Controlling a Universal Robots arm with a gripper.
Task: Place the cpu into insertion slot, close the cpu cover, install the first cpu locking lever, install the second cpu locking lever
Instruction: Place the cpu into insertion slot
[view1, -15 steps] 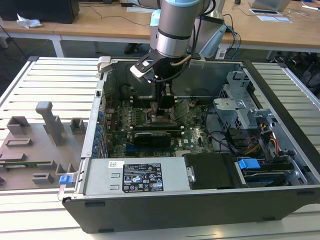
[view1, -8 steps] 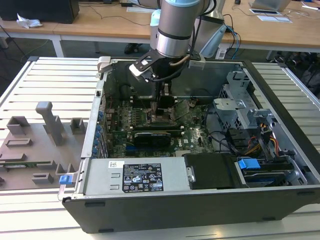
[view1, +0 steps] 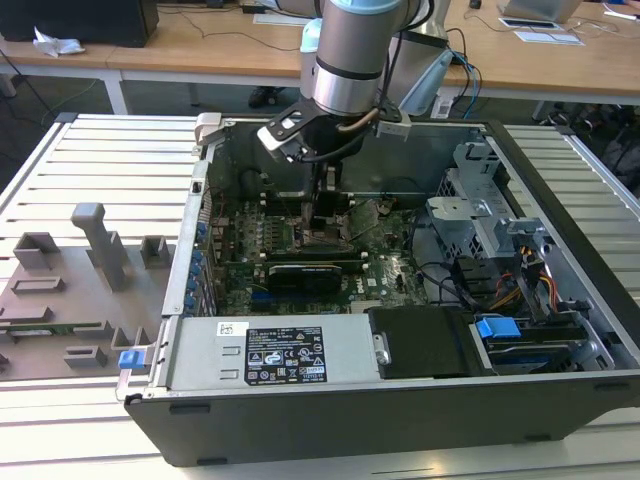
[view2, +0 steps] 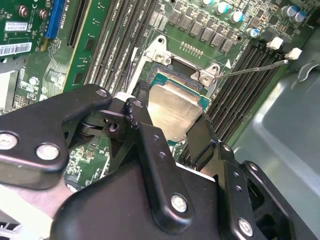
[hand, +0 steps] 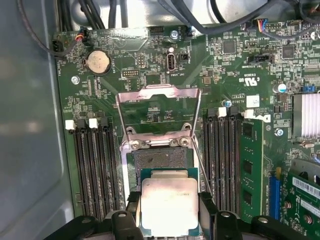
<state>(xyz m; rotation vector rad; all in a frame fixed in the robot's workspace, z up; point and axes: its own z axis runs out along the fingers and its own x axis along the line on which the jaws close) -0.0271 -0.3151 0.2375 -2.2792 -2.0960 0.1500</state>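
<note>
So far nothing on the list looks finished; this is step one, mid-placement. cpu (hand: 168, 212) sits pinched between the two black fingers (hand: 207, 205) of the gripper (view2: 170, 122), silver top facing up, green edge showing round it. Gripper is clenched on the cpu from two opposite sides, as best I can judge in both wrist views.

In the second wrist view the chip looks tilted and just over one edge of the insertion slot (hand: 162, 157). It overlaps that edge and is not down flat. The dark socket bed shows bare in the first wrist view, so I judge the cpu not yet seated.

cpu cover (hand: 159, 93) is swung open on the far side of the slot from the chip, board visible through its central opening. Not closed.

One locking lever (view2: 255, 67), a thin wire rod, sticks out free over the memory slots (view2: 240, 95) and is not latched. Can't make out the other lever for sure.

Outward: slot sits mid motherboard (view1: 385, 270), inside the open computer case (view1: 400, 420). The arm (view1: 350, 60) reaches straight down into the case in the exterior view. A grey fixture tray (view1: 60, 290) lies well apart on the exterior view's left, outside the case.

Left to do: seat chip, close cover, both levers.
</note>
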